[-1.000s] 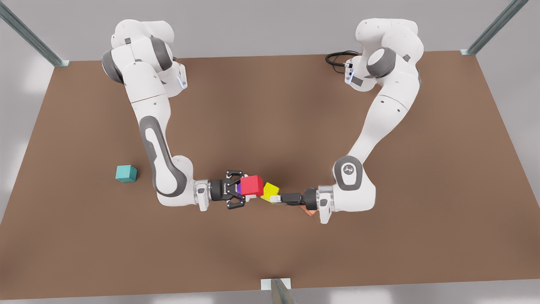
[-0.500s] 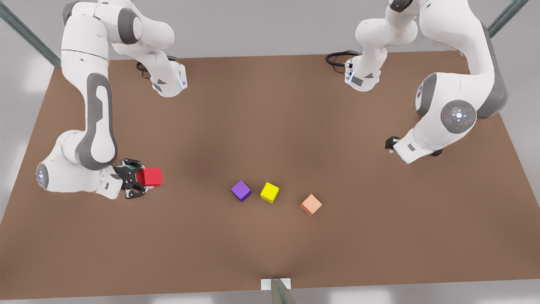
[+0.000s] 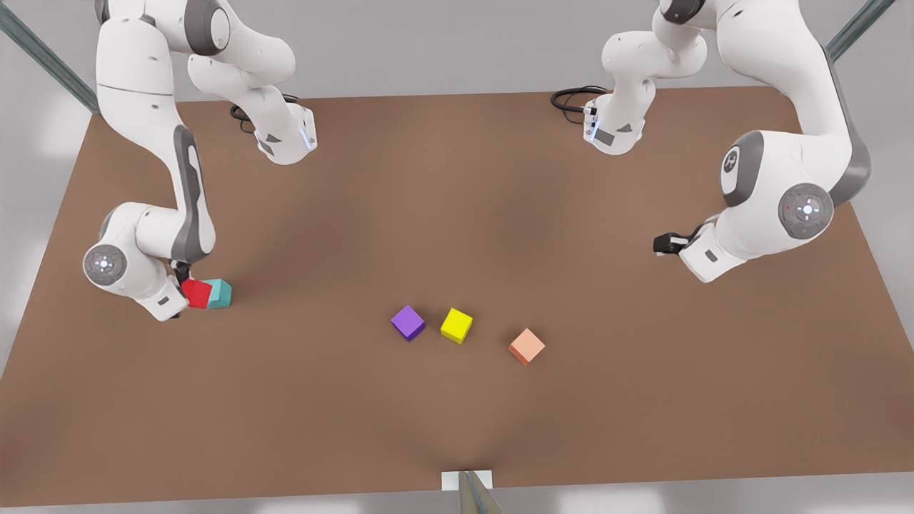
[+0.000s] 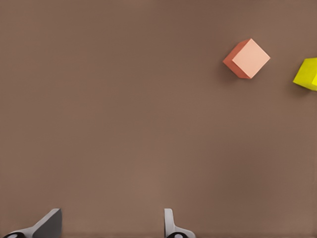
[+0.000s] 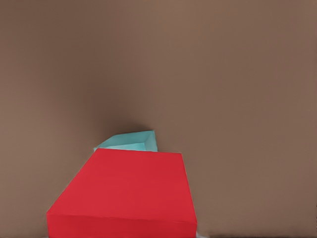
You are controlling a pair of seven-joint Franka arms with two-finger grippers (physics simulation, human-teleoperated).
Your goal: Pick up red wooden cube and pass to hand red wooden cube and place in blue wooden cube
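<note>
The red wooden cube [image 3: 196, 293] hangs at the front view's left, tilted, held at the tip of my right gripper [image 3: 186, 284]. It overlaps the left side of the blue wooden cube [image 3: 221, 293], a teal block resting on the table. In the right wrist view the red wooden cube [image 5: 124, 196] is close up, with the blue wooden cube [image 5: 130, 141] peeking out just behind it. My left gripper [image 3: 665, 243] waits at the front view's right, raised over the table. Its fingers [image 4: 49, 225] stand apart with nothing between them.
A purple cube [image 3: 408, 323], a yellow cube [image 3: 456, 325] and a salmon cube [image 3: 526, 346] lie in a row near the table's middle front. The salmon cube [image 4: 246, 58] and the yellow cube [image 4: 307, 73] also appear in the left wrist view. A black cable [image 3: 571, 96] lies at the back.
My right gripper has carried the red cube toward the front view's left, down against the teal cube. The left arm has barely shifted at the front view's right.
</note>
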